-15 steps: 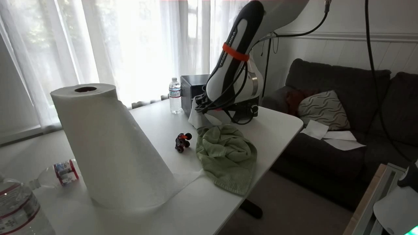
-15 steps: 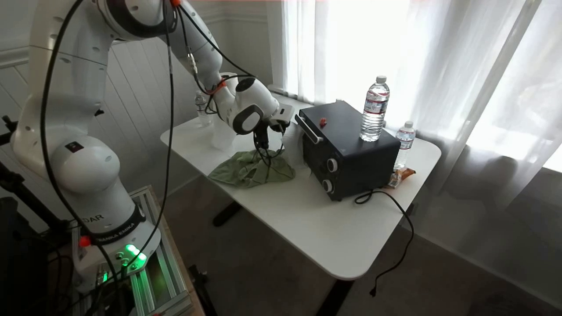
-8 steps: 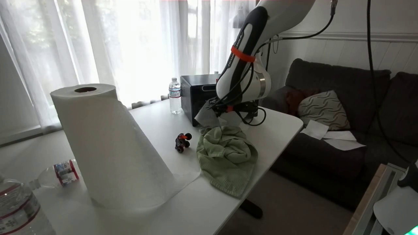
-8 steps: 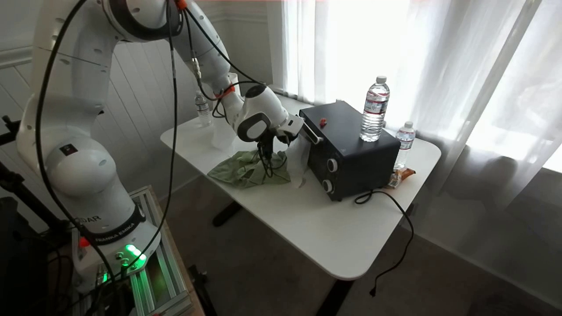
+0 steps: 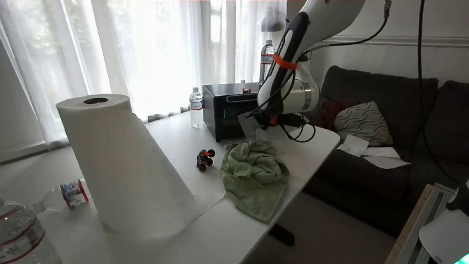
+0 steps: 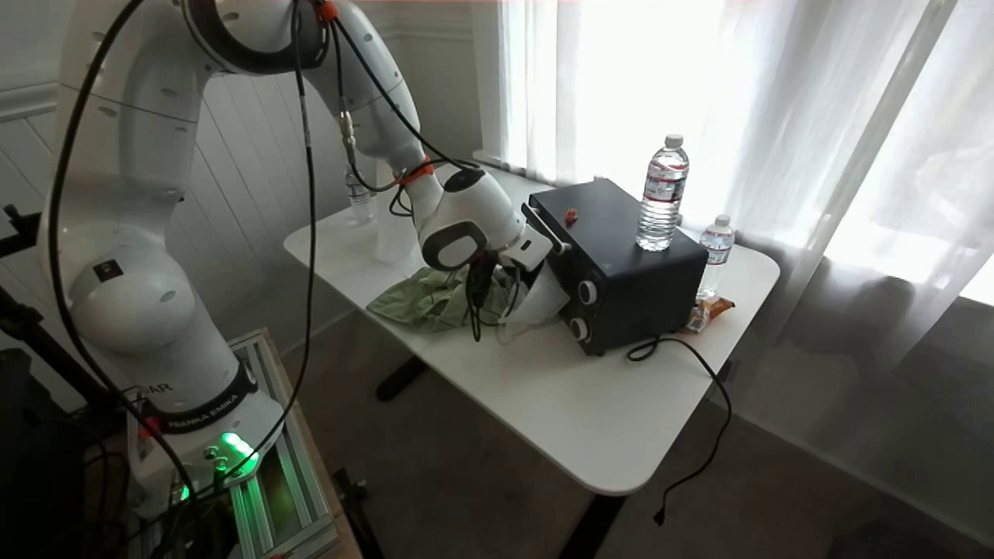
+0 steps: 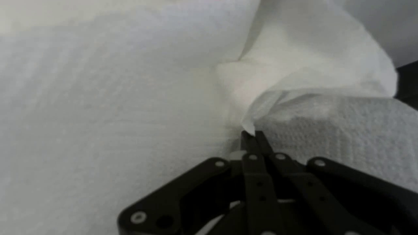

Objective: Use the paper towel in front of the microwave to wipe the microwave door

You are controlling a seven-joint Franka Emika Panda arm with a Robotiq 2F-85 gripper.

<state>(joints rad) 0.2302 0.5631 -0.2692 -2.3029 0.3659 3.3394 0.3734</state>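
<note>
We see the paper towel fill most of the wrist view, thin, white and matt, faintly ribbed at the left and grainy, greyer at the lower right. Toward the upper right of that frame it bunches into a pale, rounded fold whose edge curls down to a narrow point. That point ends right at the tips of the black pincer, which comes in from the bottom edge, right of centre. Its fingers are pressed together, clenched on the paper, and we see the sheet spread above and to both sides of them.

Near the middle of an exterior view, the towel hangs below the end of the smooth white arm, before the boxy black microwave with its round knobs. The sheet overlaps the microwave's front in the picture; whether the two touch, we cannot tell.

Right of centre in an exterior view, a crumpled green cloth, finely ribbed, lies on the smooth white tabletop. A tall, soft-looking paper roll rises at the left of that frame, and between them we see a small dark toy car.
</note>
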